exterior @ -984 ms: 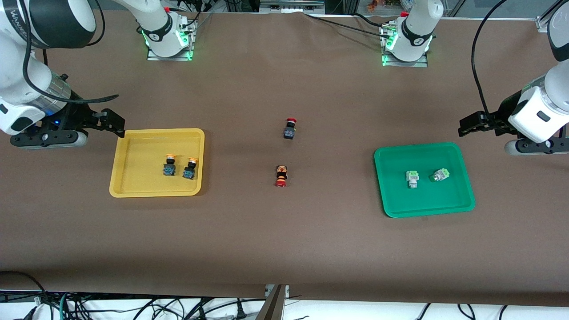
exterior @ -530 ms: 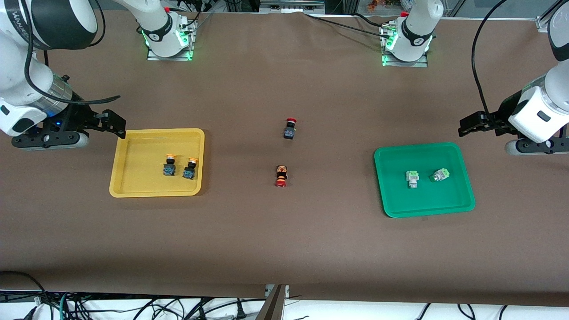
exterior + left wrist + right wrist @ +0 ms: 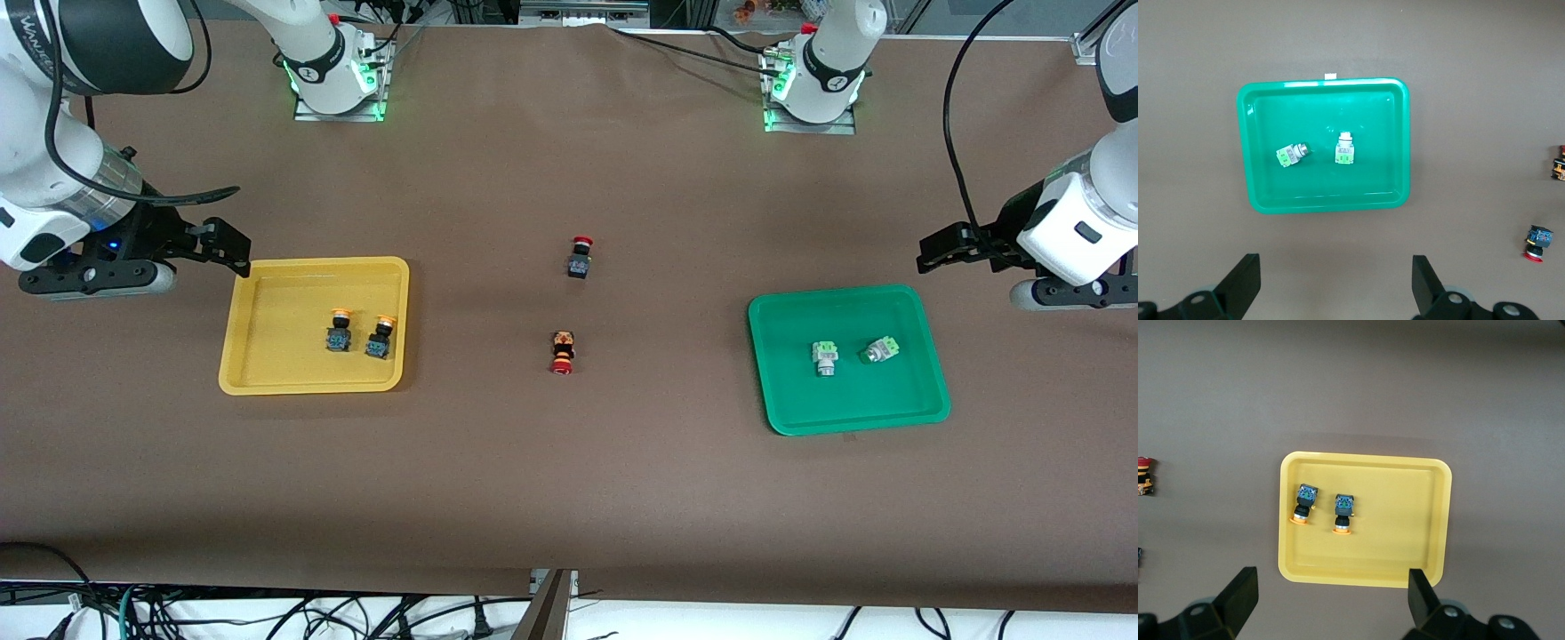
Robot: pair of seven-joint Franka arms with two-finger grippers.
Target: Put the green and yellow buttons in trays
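The yellow tray [image 3: 284,298] holds two orange-yellow capped buttons [image 3: 339,331] [image 3: 381,337], side by side. The green tray [image 3: 845,400] holds two pale green capped buttons [image 3: 826,357] [image 3: 880,350]. My right gripper [image 3: 229,246] is open and empty, raised over the table beside the yellow tray's corner. My left gripper [image 3: 942,249] is open and empty, raised over the table beside the green tray. The left wrist view shows its gripper [image 3: 1336,287], the green tray [image 3: 1325,193] and its buttons [image 3: 1291,155] [image 3: 1345,149]. The right wrist view shows its gripper [image 3: 1331,603], the yellow tray [image 3: 1405,520] and its buttons [image 3: 1303,503] [image 3: 1343,513].
Two red-capped black switches [image 3: 580,258] [image 3: 563,352] lie on the brown table between the trays. The arm bases [image 3: 336,71] [image 3: 813,80] stand along the edge farthest from the front camera. Cables hang below the nearest edge.
The right arm has shifted very slightly. The buttons, the trays and the left arm have not moved.
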